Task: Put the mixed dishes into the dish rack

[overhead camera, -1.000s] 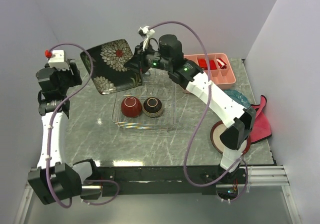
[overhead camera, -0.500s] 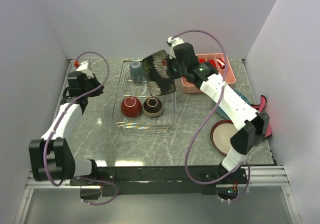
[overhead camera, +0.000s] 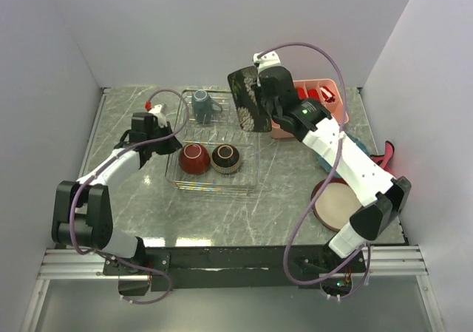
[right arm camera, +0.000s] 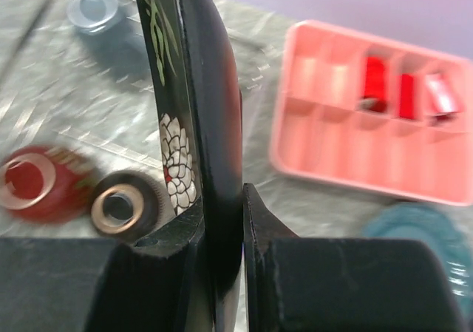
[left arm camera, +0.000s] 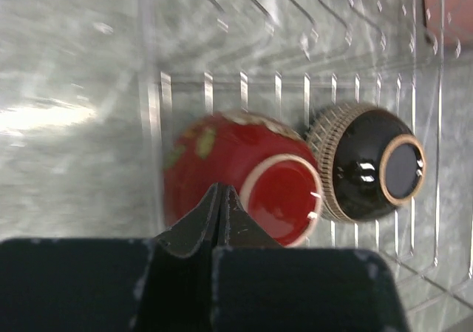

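Right gripper (right arm camera: 223,225) clamped on the square plate (right arm camera: 194,88); left gripper (left arm camera: 220,193) closed on nothing.

Right jaws pinch the black floral plate by one edge and hold it on edge, near upright, at upper centre of the top view, over the back right corner of the rack (overhead camera: 211,186). Left fingers meet tip to tip, low at the rack's left side, just beside the red bowl (overhead camera: 194,157). In the rack: red bowl and dark bowl (overhead camera: 225,158) side by side, touching, near the front; mug (overhead camera: 201,104) at the back left. Right of the rack: pink tray (overhead camera: 318,85) at the back, teal plate (overhead camera: 356,144) partly under the right arm, cream plate (overhead camera: 336,203) lower right, cloth (overhead camera: 388,175) at the right edge.
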